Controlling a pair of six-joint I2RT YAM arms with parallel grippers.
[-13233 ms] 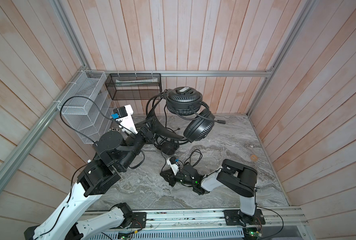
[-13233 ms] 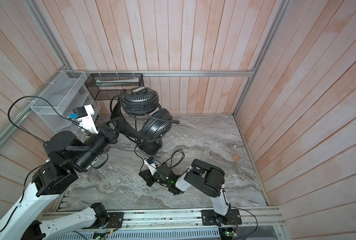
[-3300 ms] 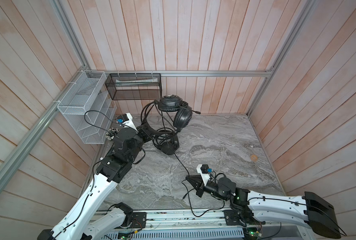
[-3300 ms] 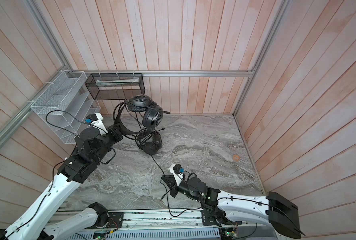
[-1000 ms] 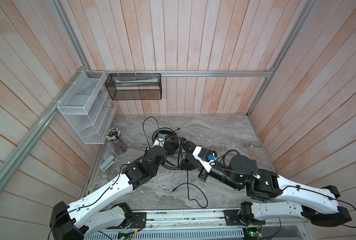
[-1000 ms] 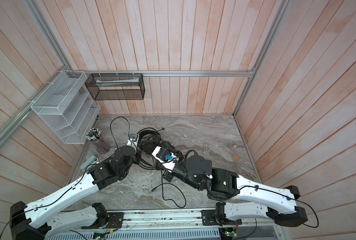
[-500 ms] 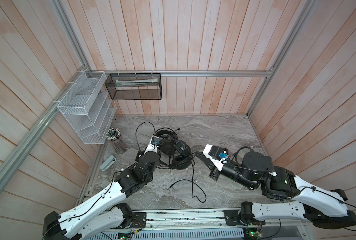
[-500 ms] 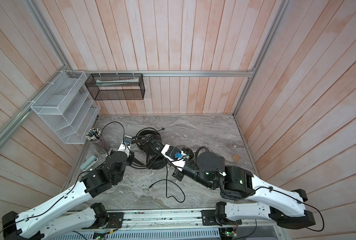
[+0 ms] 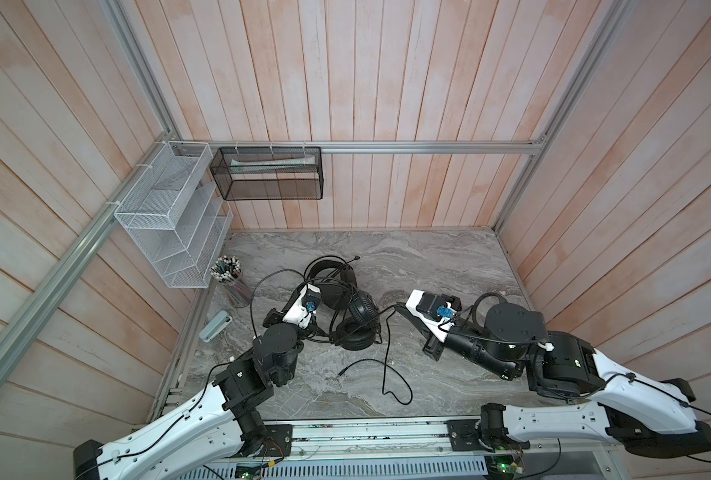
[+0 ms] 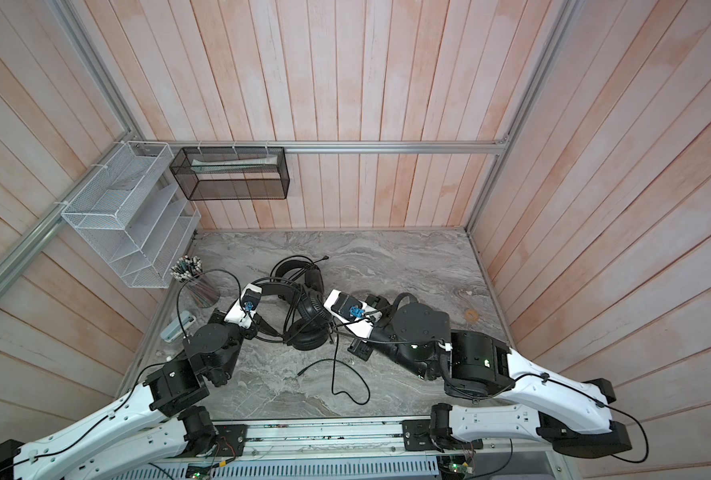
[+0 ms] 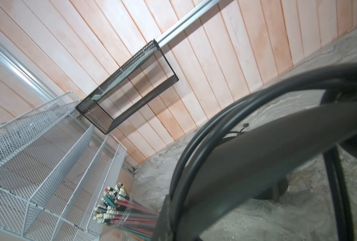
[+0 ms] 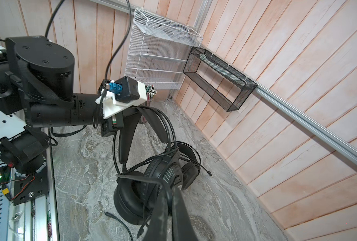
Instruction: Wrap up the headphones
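Two black headsets sit together mid-table, a bit left of centre on the marble table (image 9: 449,257). The grille-backed headset (image 9: 355,318) is the nearer one, headband (image 11: 256,167) up and lower cup down on the marble. The smooth-cupped headset (image 9: 332,274) with boom mic lies just behind it on the far side; touching or not, can't tell. Left gripper (image 12: 130,113) is clamped tight on the top of the grille-backed headset's headband, clear in the right wrist view. In the left wrist view the headband crosses the lower right, with cable strands running alongside it. Right gripper (image 12: 170,194) is pinched closed on the thin black cable (image 9: 387,361), just right of the cups. From the pinch the cable drops to the marble, loops toward the near edge and ends in a jack plug (image 12: 104,213) lying free. More cable turns drape over the headband and cups. Pencil cup (image 9: 231,282) stands far left on the table, with a small pale case (image 9: 215,326) near it by the left edge. White wire rack (image 9: 166,232) hangs on the left wall, black mesh basket (image 9: 270,178) on the far wall
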